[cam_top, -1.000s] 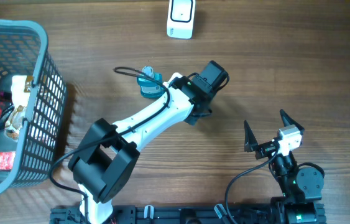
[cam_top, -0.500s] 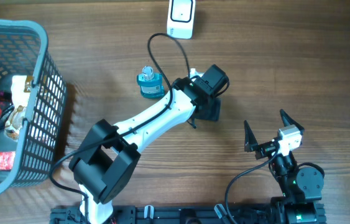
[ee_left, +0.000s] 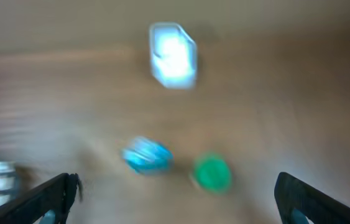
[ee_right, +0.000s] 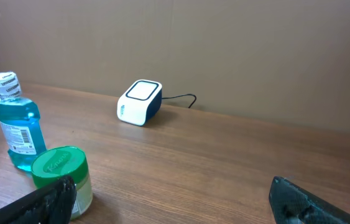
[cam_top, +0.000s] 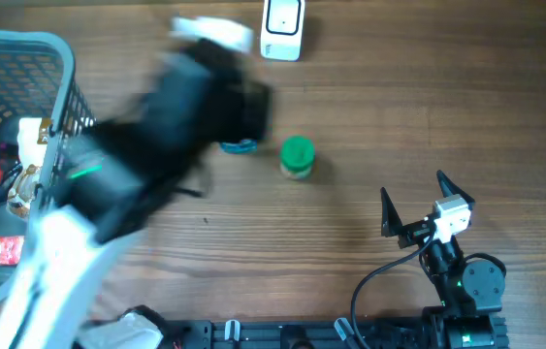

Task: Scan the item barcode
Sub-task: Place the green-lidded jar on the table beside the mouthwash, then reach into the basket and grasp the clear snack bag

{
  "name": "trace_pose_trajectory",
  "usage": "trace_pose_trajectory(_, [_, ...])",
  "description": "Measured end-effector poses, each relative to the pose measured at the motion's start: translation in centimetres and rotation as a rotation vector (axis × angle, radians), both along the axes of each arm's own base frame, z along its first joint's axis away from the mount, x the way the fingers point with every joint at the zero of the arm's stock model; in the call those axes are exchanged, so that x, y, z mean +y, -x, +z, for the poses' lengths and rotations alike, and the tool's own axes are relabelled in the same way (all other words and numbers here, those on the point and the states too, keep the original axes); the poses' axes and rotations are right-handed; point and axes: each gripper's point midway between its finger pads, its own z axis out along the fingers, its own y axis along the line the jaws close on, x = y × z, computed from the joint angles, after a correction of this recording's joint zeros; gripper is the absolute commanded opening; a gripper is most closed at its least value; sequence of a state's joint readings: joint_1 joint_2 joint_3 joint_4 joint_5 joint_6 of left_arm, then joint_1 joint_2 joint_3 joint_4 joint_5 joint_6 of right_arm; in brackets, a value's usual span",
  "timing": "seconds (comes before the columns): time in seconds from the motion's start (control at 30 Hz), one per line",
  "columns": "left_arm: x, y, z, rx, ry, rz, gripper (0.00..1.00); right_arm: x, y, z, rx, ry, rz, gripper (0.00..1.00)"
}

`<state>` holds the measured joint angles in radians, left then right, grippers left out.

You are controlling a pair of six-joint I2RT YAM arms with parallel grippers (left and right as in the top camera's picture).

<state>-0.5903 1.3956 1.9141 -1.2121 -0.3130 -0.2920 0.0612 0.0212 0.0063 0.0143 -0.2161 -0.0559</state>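
A green-lidded jar (cam_top: 297, 157) stands on the wooden table, also in the left wrist view (ee_left: 212, 173) and the right wrist view (ee_right: 59, 177). Just left of it stands a blue mouthwash bottle (ee_right: 16, 127), half hidden overhead (cam_top: 240, 146) by my blurred left arm (cam_top: 176, 116). The white scanner (cam_top: 281, 27) sits at the far edge. My left gripper (ee_left: 175, 205) is open and holds nothing, above the table and nearer than both items. My right gripper (cam_top: 413, 189) stands open at the near right, with bare table between its fingers (ee_right: 171, 208).
A grey mesh basket (cam_top: 64, 145) with several packaged items stands at the left edge. The scanner's cable (ee_right: 181, 98) trails off behind it. Bare wood lies between the jar and my right gripper.
My left arm has swung fast to the left and is motion-blurred. The green-lidded jar now stands uncovered where its gripper was. The right arm has not moved.
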Motion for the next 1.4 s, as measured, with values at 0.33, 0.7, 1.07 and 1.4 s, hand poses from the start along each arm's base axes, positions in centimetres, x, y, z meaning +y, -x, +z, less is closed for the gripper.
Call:
trace_pose_trajectory(0.33, [35.5, 1.3, -1.4, 0.022, 0.145, 1.013, 1.0, 0.0, 0.0, 0.0, 0.0, 0.0, 0.001, 1.0])
trace_pose_trajectory(0.7, [38.1, -1.0, -23.5, 0.506, 0.201, 1.022, 1.0, 0.0, 0.0, 0.0, 0.0, 0.0, 0.001, 1.0])
trace_pose_trajectory(1.07, [39.8, 6.7, -32.7, 0.634, 0.408, 1.2, 1.0, 0.0, 0.0, 0.0, 0.0, 0.0, 0.001, 1.0])
trace_pose_trajectory(1.4, [39.5, 5.1, -35.0, 0.538, 0.462, 1.153, 1.0, 0.0, 0.0, 0.0, 0.0, 0.0, 0.001, 1.0])
